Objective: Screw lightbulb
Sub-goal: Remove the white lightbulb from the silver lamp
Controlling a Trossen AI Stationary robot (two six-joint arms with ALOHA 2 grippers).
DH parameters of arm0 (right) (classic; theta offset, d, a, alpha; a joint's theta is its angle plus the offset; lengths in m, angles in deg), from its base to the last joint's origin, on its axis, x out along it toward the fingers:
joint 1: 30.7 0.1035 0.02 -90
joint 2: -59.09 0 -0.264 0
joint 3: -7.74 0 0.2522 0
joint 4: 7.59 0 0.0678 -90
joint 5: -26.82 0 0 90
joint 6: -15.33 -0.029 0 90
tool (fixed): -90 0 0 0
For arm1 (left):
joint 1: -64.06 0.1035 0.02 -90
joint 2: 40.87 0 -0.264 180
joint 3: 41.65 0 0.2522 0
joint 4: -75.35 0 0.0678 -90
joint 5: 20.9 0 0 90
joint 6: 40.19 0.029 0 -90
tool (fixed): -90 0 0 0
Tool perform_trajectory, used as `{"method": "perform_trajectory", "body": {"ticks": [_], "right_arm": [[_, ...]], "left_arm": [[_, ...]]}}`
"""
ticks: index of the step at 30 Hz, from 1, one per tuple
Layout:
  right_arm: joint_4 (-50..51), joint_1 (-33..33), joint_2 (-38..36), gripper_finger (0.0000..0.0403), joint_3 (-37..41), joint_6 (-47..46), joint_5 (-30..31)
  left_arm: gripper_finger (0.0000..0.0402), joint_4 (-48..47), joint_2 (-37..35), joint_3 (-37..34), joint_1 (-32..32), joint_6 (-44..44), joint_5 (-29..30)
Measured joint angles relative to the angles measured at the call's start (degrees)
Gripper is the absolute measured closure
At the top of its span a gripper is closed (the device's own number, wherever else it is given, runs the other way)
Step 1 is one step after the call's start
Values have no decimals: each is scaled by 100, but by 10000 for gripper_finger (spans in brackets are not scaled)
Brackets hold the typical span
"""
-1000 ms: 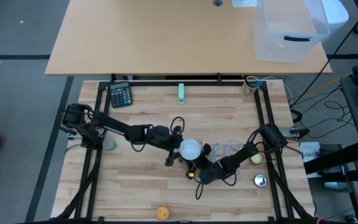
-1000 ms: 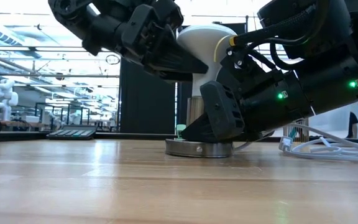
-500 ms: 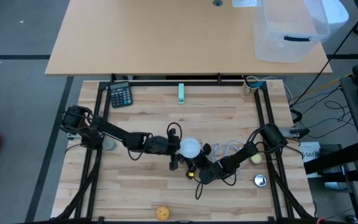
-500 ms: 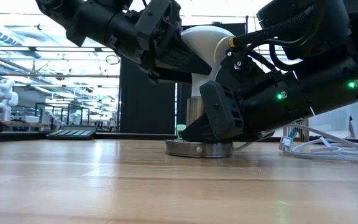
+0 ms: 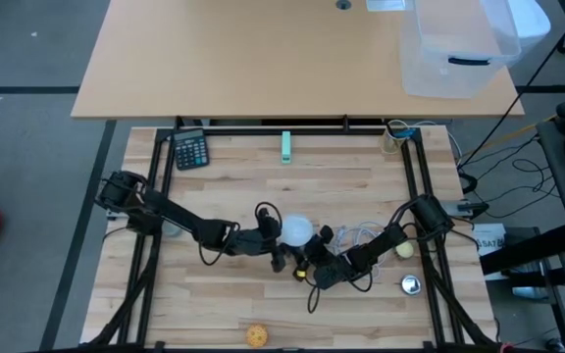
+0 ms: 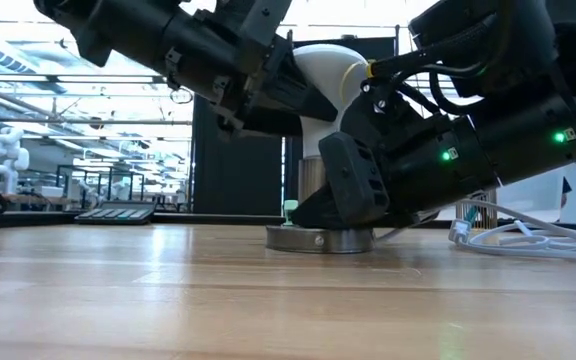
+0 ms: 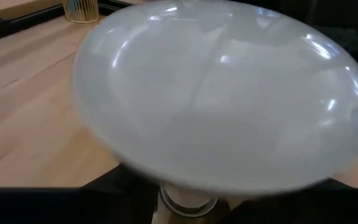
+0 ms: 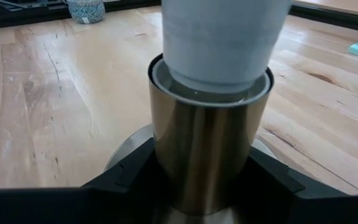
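Wooden table [image 5: 224,191], frame middle: our left gripper [image 5: 281,238] pinches the lightbulb [image 5: 296,231], our right gripper [image 5: 314,267] clamps the socket [image 8: 209,146]; we are mid-screwing and must twist again.

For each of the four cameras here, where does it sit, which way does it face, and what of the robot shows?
High view: overhead, facing straight down; both dark arms meet at the white frosted lightbulb.
Low view: table height, facing level across; both arms flank the bulb over the round metal base.
Left wrist view: on the left arm, facing the bulb's globe close up.
Right wrist view: on the right arm, facing the brass-coloured socket; the right end effector clamps it.
All four share the bulb.
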Motion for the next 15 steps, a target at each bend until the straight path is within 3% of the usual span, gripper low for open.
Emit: {"method": "perform_trajectory", "body": {"ticks": [6, 15], "right_arm": [[8, 0, 0, 220, 0, -18, 45], [24, -8, 0, 220, 0, -5, 23]], "left_arm": [[193, 692, 440, 1, -99, -386, 320], [193, 981, 586, -2, -250, -774, 946]]}}
